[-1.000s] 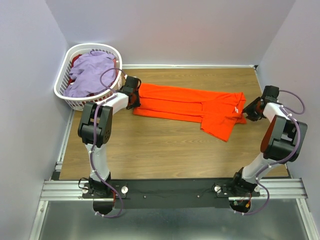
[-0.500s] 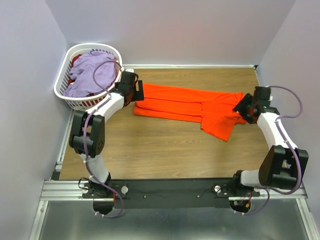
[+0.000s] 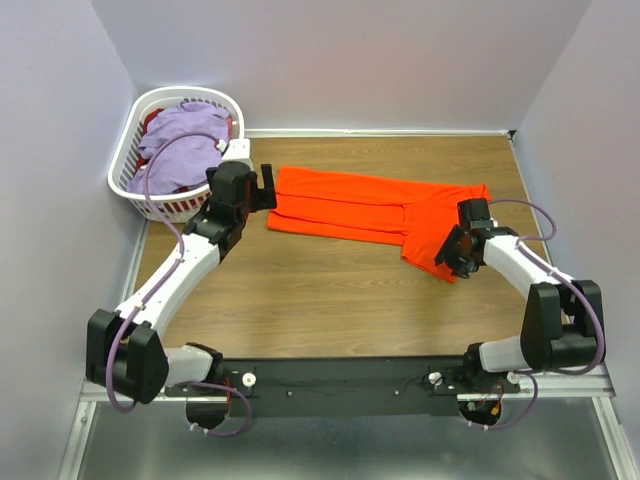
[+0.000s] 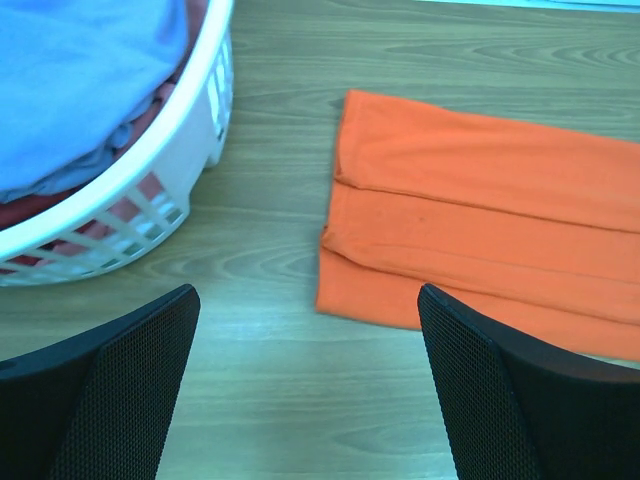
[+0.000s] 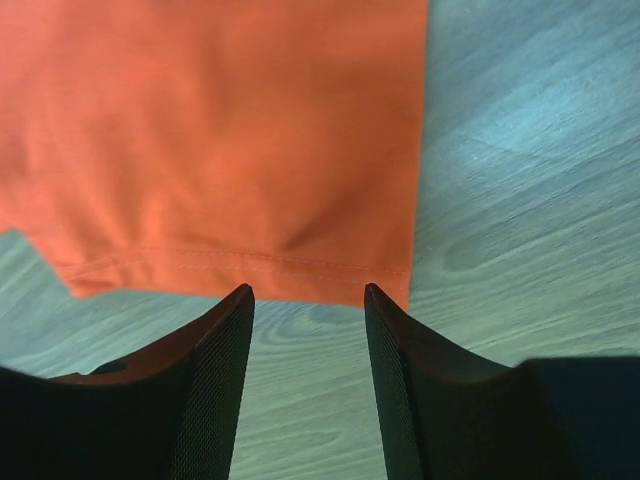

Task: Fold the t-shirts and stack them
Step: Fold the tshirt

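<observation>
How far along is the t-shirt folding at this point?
Done: the orange t-shirt lies folded lengthwise into a long strip on the table. In hand: the right gripper, open, sits at the hem of its jutting flap; the left gripper is open, holding nothing. Left: the crosswise folds, and the lavender t-shirt in the basket.

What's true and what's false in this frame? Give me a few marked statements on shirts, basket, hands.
1. The orange t-shirt lies on the table, outside the basket. True.
2. The left hand is shut on the orange t-shirt. False: it is open and empty, beside the shirt's end.
3. The lavender t-shirt is in the basket. True.
4. The right hand hangs over the basket. False: it is open at the orange t-shirt's near hem.
</observation>
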`<move>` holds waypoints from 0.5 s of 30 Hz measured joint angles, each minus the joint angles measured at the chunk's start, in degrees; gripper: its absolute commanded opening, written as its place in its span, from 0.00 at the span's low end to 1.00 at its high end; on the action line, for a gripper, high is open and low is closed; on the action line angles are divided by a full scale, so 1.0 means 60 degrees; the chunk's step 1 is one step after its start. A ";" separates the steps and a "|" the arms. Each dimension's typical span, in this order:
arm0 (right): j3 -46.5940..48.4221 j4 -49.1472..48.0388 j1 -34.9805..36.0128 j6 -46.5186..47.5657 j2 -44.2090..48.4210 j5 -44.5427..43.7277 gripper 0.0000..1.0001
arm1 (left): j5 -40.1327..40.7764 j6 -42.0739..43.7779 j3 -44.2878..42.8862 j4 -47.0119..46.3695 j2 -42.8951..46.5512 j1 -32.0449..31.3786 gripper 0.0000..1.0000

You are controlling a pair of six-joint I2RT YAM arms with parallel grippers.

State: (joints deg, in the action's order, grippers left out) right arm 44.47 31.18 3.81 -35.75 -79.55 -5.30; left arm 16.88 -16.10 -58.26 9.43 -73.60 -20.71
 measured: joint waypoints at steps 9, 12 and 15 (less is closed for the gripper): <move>-0.0051 -0.0401 0.0018 -0.0306 -0.0794 -0.0219 0.46 | 0.0353 0.0109 0.0769 -0.0189 0.0535 0.0011 0.98; -0.0051 -0.0543 0.0018 -0.0335 -0.0860 -0.0288 0.37 | 0.0430 0.0124 0.0769 -0.0204 0.0535 0.0011 0.98; -0.0047 -0.0656 0.0018 -0.0342 -0.0889 -0.0364 0.24 | 0.0477 0.0153 0.0769 -0.0204 0.0535 0.0011 0.98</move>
State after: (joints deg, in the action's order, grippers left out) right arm 44.18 27.24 3.92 -37.80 -84.88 -7.49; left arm 19.75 -15.18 -53.65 8.21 -70.39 -20.64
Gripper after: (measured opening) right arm 0.342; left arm 0.976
